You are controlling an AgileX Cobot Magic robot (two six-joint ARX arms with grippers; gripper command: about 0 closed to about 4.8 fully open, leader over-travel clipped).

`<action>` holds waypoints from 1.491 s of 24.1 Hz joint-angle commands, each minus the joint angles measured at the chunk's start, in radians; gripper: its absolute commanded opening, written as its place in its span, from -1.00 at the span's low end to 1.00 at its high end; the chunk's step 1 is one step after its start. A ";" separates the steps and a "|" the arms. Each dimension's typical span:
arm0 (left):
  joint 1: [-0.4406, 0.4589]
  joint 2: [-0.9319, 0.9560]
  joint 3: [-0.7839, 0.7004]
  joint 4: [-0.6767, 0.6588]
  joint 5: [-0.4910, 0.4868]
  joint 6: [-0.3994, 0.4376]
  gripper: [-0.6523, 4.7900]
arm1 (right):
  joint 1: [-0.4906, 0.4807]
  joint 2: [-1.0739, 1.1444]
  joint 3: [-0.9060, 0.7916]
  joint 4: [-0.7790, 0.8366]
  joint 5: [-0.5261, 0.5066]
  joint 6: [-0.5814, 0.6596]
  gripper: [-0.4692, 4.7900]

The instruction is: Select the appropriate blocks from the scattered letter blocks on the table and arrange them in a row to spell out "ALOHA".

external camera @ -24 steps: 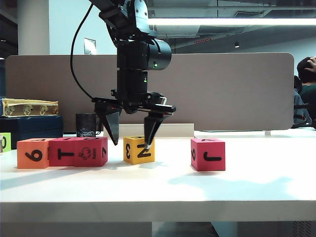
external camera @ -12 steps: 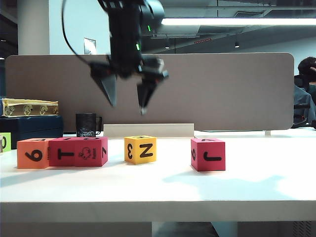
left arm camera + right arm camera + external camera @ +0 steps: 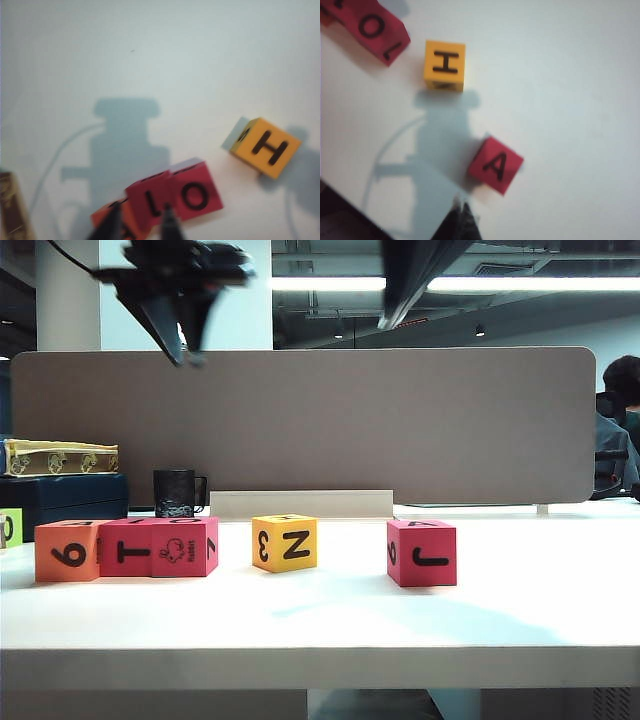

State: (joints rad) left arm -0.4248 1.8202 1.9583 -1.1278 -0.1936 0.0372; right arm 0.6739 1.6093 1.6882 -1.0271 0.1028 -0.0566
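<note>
A white counter [image 3: 320, 625] stands before a long grey partition, with ceiling strip lights glowing above and behind it.

The left gripper [image 3: 183, 335] hangs high over the left part of the counter, well clear of everything. Its two dark fingers [image 3: 170, 225] stand slightly apart with nothing between them, so it is released and empty. Directly beneath it, in the left wrist view, sit three touching blocks: an orange block [image 3: 67, 550] at the row's outer end, a red block [image 3: 149, 202] with an L on top next to it, and a second red block [image 3: 196, 195] with an O on top. Farther out from the gripper, apart from that row, is the yellow block [image 3: 265, 146], its top face showing an H.

The right gripper [image 3: 462, 220] is also raised high, entering the exterior view only at the top edge, right of centre. Its fingers are pressed together, clenched on nothing. Just beyond its tips in the right wrist view lies a lone red block [image 3: 496, 165] with an A on top. Beyond that, farther from the gripper, comes the yellow block, and farthest off the red pair.

Behind the row, near the partition, stands a black mug [image 3: 177, 493]. At the far left edge a lime-green block [image 3: 9, 528] peeks into view, with a cream patterned box [image 3: 60, 457] resting on a dark case behind it.
</note>
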 commanded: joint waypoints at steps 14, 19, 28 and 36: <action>0.036 -0.207 0.002 -0.097 0.389 0.094 -0.78 | -0.073 0.345 0.004 0.251 -0.182 0.004 -0.84; 0.036 -0.206 0.002 -0.088 0.445 0.095 -0.78 | -0.072 0.394 0.004 0.276 -0.214 0.005 -0.84; 0.036 -0.207 0.002 -0.089 0.442 0.105 -0.78 | -0.069 0.444 0.003 0.258 -0.228 0.005 -0.84; 0.037 -0.207 0.002 -0.088 0.441 0.106 -0.78 | -0.070 0.470 0.004 0.336 -0.236 0.005 -0.84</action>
State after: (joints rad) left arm -0.3878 1.6207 1.9583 -1.2232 0.2432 0.1390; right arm 0.6022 2.0811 1.6867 -0.7284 -0.1284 -0.0536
